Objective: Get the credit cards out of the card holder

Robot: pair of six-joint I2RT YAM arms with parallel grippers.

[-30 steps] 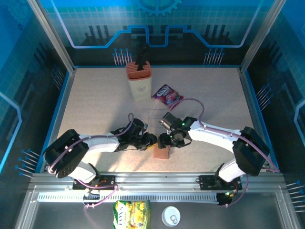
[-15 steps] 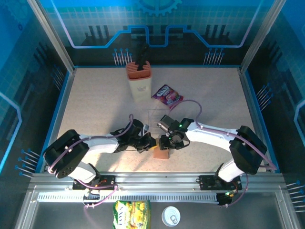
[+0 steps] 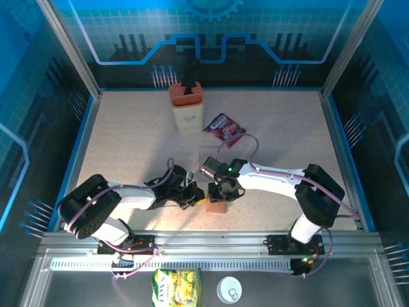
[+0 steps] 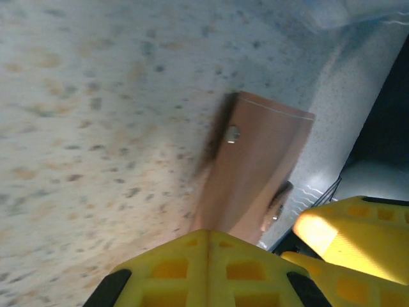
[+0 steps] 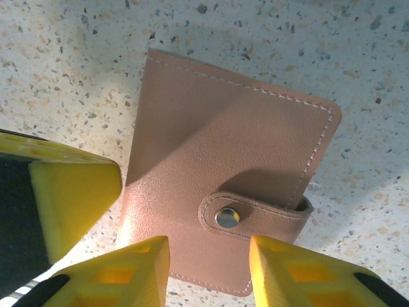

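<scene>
Both arms have been drawn in over the card holder (image 3: 216,206), snapped shut near the front of the counter (image 3: 128,141). On the left gripper (image 4: 208,256) the jaws are pressed together beside it; on the right gripper (image 5: 208,251) they are spread astride its tab (image 5: 255,214). If the tab is missed, the holder could be dragged unopened.

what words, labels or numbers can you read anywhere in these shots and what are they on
Nothing can be quoted with confidence.
Purple snack packet: printed lettering, too small to read.
Yellow-green packet: printed lettering, too blurred to read.
Card holder: no text or logo, just stitching and a plain metal snap.
</scene>
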